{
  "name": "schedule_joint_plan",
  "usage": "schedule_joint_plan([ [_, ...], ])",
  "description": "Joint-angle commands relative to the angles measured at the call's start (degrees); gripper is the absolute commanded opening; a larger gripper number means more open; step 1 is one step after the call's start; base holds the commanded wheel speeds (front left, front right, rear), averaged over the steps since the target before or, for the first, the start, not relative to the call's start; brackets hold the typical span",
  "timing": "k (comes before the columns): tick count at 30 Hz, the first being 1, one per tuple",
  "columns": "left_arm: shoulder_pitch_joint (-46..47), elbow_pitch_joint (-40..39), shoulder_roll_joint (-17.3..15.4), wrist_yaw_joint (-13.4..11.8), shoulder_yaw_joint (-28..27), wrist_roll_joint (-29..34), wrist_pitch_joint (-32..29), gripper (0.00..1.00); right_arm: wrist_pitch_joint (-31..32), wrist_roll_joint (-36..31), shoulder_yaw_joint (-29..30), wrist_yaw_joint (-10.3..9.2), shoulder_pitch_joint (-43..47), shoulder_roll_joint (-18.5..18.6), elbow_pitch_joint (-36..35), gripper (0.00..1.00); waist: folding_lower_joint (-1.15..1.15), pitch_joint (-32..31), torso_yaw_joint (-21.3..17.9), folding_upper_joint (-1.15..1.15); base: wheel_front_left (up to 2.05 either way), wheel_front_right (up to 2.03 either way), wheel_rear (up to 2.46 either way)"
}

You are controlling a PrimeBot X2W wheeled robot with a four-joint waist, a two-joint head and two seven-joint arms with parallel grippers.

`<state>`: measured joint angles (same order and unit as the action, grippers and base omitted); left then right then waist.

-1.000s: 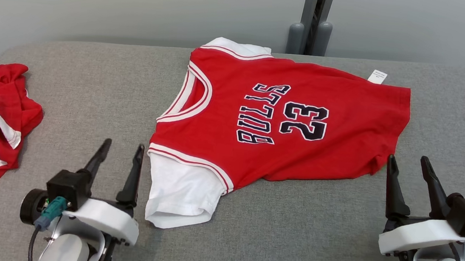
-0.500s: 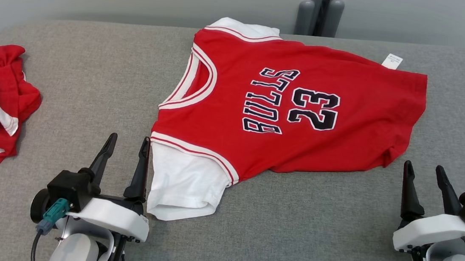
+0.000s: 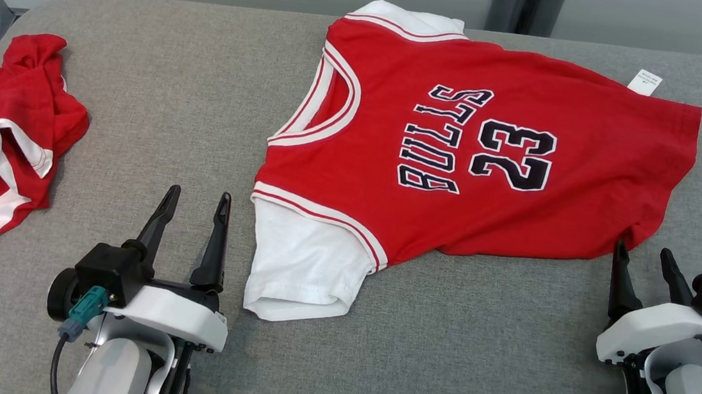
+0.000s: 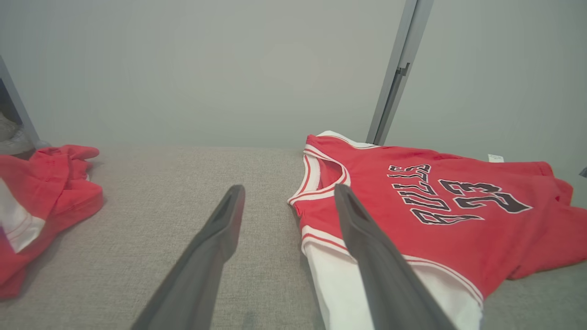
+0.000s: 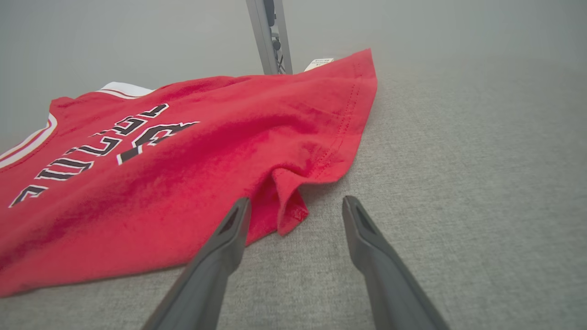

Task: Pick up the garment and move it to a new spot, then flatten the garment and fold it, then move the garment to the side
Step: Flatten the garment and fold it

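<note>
- We see the red jersey (image 3: 476,170) spread face up on the grey counter (image 3: 161,95), right of the middle in the head view. Its neckline is toward our left and its hem toward our right.
- The dark lettering (image 3: 478,142), "BULLS" and "23", reads sideways from our head.
- The near sleeve (image 3: 299,263), white, lies flat and points toward us. The far sleeve (image 3: 407,19) peeks out at the counter's back edge.
- A small white tag (image 3: 644,82) sticks out at the far corner of the hem.
- In the right wrist view we find the near hem corner (image 5: 289,206) turned under in a small fold.
- Our left claw (image 3: 200,193) is released and grasps nothing. Its two dark fingers are spread, just left of the near sleeve. The inner finger does not touch the cloth.
- Our right claw (image 3: 643,247) is also released and empty, its fingers pointing at the near hem corner and just short of it.
- A second garment (image 3: 3,125), red with white trim, lies crumpled at the counter's left edge, well apart from the jersey.
- Behind the counter we see a pale grey wall (image 4: 183,68) and an upright grey post (image 4: 394,73).
</note>
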<state>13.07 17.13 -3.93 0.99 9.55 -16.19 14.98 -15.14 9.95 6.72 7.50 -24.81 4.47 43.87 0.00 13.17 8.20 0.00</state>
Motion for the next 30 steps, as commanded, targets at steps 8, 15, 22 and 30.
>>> schedule_joint_plan([
  [8, 1.7, 0.2, 0.2, 0.9, -0.5, 1.3, 0.2, 1.00, -0.1, -1.4, 0.7, -0.02, -2.2, 0.9, 2.6, 0.39, 0.00, 1.1, 1.0, 0.00, 0.00, 0.00, 0.00],
  [15, 1.3, 0.6, 0.5, 1.1, -1.2, 1.5, 0.2, 1.00, -0.1, -1.8, 0.7, -0.02, -2.6, 1.3, 2.3, 0.00, 0.00, 0.6, 0.8, 0.00, 0.00, 0.00, 0.00],
  [22, 0.3, 0.9, 0.7, 1.4, -1.9, 1.6, 0.2, 1.00, -0.1, -3.4, -0.4, -0.02, -0.4, 2.2, -3.7, 0.00, 0.00, -1.3, -2.1, 0.00, 0.00, 0.00, 0.00],
  [30, -1.0, 1.2, 0.9, 1.4, -2.0, 0.9, 0.2, 1.00, 4.3, -1.0, -5.9, -0.02, 0.8, 6.0, -9.3, 0.00, 0.00, -4.0, -6.0, 0.00, 0.00, 0.00, 0.00],
])
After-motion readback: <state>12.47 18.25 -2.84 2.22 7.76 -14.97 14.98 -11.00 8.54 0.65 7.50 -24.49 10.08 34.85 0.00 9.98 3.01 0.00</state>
